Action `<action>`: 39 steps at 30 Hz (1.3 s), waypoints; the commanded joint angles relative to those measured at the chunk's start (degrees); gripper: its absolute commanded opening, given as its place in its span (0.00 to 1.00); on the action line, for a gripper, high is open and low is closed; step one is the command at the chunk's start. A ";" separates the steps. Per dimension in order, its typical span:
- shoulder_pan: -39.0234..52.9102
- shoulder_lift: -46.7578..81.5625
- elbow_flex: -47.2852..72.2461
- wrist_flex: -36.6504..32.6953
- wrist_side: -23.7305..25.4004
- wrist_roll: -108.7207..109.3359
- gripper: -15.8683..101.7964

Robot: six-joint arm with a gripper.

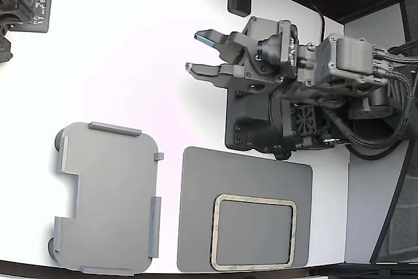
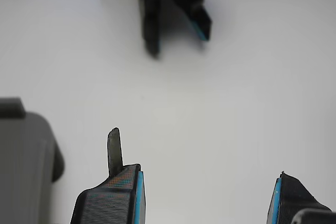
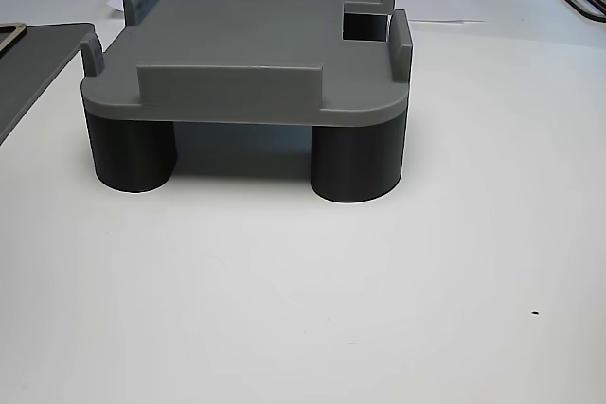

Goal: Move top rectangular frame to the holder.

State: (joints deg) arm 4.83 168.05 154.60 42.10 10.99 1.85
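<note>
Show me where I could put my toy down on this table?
Biggest bare white table is beyond the holder, beside the open gripper. The holder's top is bare too. Crowded: the frame on the dark mat, under the arm.

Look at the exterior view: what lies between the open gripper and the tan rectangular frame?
Between the gripper and the frame: bare white table, then the dark grey mat that the frame lies on, in the exterior view.

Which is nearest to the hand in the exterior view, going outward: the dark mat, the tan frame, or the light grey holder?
From the hand in the exterior view:
1. Dark mat, below the hand.
2. Light grey holder, lower left; its near corner is close to the mat's distance, so this order is tight.
3. Tan frame, on the mat's lower part.
</note>
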 commanded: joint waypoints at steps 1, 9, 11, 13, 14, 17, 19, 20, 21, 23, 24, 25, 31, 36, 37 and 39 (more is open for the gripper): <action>-0.53 0.62 -1.41 -0.97 -0.44 1.23 0.98; 2.55 -12.04 -13.89 5.27 -2.20 8.88 0.98; 6.86 -16.26 -17.93 8.09 0.44 12.66 0.98; 13.71 -20.48 -20.83 10.11 6.06 17.31 0.98; 16.61 -23.03 -22.15 10.63 8.79 19.07 0.98; 18.72 -30.59 -27.77 14.94 6.94 27.25 0.98; 22.68 -33.93 -31.20 19.25 8.53 32.61 0.98; 25.66 -35.33 -33.05 21.53 11.34 34.72 0.98; 28.92 -37.09 -35.24 24.43 13.80 37.35 0.98; 33.75 -40.08 -38.76 29.27 16.70 42.63 0.75; 34.72 -40.69 -39.37 29.88 16.70 44.47 0.85; 35.33 -41.66 -40.52 31.11 15.29 46.05 0.98; 46.14 -50.27 -48.52 42.36 11.16 57.83 0.98; 57.30 -55.02 -49.92 46.41 15.73 67.85 0.98; 58.10 -55.28 -49.92 46.49 14.06 68.38 0.98; 59.77 -55.20 -48.87 46.67 11.16 70.22 0.98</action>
State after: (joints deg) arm 62.84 111.80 106.35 88.77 25.22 70.05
